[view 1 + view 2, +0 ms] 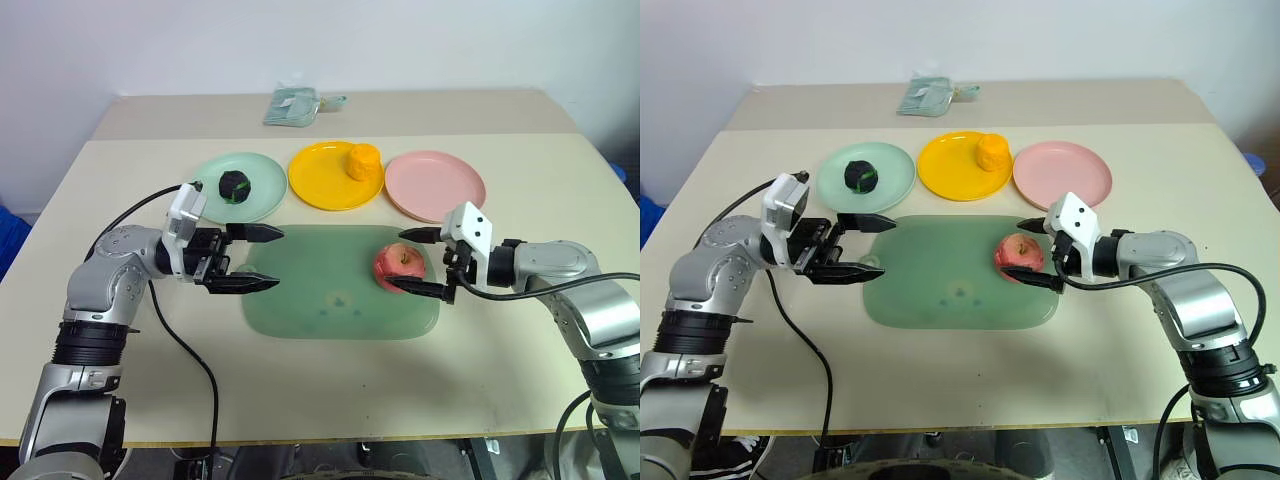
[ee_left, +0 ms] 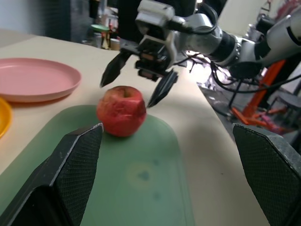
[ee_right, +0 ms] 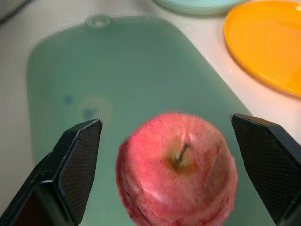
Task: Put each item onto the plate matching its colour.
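Right gripper [image 1: 417, 262] spread wide with a finger either side of the pink-red apple [image 1: 401, 265] on the green cutting board [image 1: 330, 290], gripping nothing, left gripper [image 1: 262, 258] gaped empty over the board's left end, black ball [image 1: 235, 185] sat on mint plate [image 1: 262, 195], orange tangerine [image 1: 362, 161] on yellow plate [image 1: 318, 180], pink plate [image 1: 436, 184] bare.
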Tool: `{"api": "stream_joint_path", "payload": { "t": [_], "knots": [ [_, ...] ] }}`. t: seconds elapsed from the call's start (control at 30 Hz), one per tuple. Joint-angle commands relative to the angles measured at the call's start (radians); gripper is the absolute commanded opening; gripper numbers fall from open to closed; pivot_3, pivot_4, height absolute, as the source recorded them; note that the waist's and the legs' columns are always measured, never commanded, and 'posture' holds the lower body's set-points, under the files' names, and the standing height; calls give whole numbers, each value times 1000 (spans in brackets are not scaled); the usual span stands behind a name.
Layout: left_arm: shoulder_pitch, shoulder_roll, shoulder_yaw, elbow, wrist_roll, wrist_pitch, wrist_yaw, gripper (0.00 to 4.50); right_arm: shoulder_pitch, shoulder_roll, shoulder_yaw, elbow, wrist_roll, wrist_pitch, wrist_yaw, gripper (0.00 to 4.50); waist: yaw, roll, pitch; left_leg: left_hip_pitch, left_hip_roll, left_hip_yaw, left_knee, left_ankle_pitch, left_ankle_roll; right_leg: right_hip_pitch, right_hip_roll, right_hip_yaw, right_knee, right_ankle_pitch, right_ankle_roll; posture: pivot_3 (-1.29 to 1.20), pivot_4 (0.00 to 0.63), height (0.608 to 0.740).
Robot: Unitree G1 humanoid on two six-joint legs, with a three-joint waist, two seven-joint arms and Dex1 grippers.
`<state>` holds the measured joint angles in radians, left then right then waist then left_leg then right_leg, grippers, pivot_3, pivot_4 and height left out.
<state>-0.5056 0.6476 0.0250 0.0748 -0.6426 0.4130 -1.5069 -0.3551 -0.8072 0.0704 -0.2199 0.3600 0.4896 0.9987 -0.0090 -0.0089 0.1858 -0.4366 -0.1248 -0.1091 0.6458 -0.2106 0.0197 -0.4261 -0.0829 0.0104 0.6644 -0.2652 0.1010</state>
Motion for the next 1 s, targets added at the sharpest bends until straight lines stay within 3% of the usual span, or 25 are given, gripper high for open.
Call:
{"api": "stream_joint_path", "payload": {
  "t": [0.03, 0.07, 0.2, 0.33, 0.47, 0.57, 0.73, 0.83, 0.9, 1.0],
  "knots": [
    [-5, 4, 7, -52, -6, 9, 22, 4485, -3, -5, 24, 17, -48, -26, -4, 4500, -1, 0, 0, 0, 0, 0, 0, 0, 0, 0, 0, 0, 0, 0, 0, 0, 150, 740],
    [-6, 1, 7, -58, -7, 8, 29, 4485, -2, -5, 29, 22, -52, -17, -2, 4500, 0, 0, 0, 0, 0, 0, 0, 0, 0, 0, 0, 0, 0, 0, 0, 0, 150, 740],
    [-14, -17, 23, -63, -10, -2, 70, 4500, -12, 18, -9, 15, -20, -31, -3, 3323, 1, 0, 0, 0, 0, 0, 0, 0, 0, 0, 0, 0, 0, 0, 0, 0, 150, 740],
    [-57, -76, 63, -14, 1, -51, 172, 4500, -114, 111, -95, 87, 14, -29, -107, 3323, 0, 0, 0, 0, 0, 0, 0, 0, 0, 0, 0, 0, 0, 0, 0, 0, 150, 740],
    [-68, -112, 60, -7, 24, -86, 234, 4500, -238, 181, -148, 245, -69, -128, -276, 3323, -2, 0, 0, 0, 0, 0, 0, 3, -5, 0, 0, 0, 0, 1, 0, 0, 150, 740],
    [-69, -129, 44, 5, 71, -115, 287, 4500, -305, 196, -137, 389, -180, -211, -403, 3323, 3, 0, 0, 0, 0, 0, -1, 4, -6, -1, 0, 0, 0, 1, 0, 0, 150, 740],
    [-74, -133, 36, 69, 167, -234, 329, 4500, -356, 248, -87, 528, -263, -277, -465, 3323, -3, 0, 0, 0, 0, 1, -2, 4, -6, -1, 1, 1, 0, 1, 0, 0, 150, 740],
    [-57, -122, 45, 68, 179, -255, 337, 4500, -391, 288, -106, 585, -238, -265, -463, 4473, -8, 0, 0, 0, 0, 2, -3, 4, -7, -2, 1, 2, 0, 1, 0, 0, 150, 740],
    [-36, -113, 53, 53, 177, -259, 335, 4500, -404, 287, -89, 595, -276, -321, -474, 4473, -8, 1, 0, 0, 0, 2, -3, 4, -7, -3, 1, 3, 0, 1, 0, 0, 150, 740],
    [-9, -88, 88, 25, 132, -241, 318, 4500, -393, 313, -124, 508, -187, -356, -401, 4473, -7, 1, 1, 0, 0, 3, -3, 4, -7, -3, 1, 3, 0, 1, 0, 0, 150, 740]
  ]
}}
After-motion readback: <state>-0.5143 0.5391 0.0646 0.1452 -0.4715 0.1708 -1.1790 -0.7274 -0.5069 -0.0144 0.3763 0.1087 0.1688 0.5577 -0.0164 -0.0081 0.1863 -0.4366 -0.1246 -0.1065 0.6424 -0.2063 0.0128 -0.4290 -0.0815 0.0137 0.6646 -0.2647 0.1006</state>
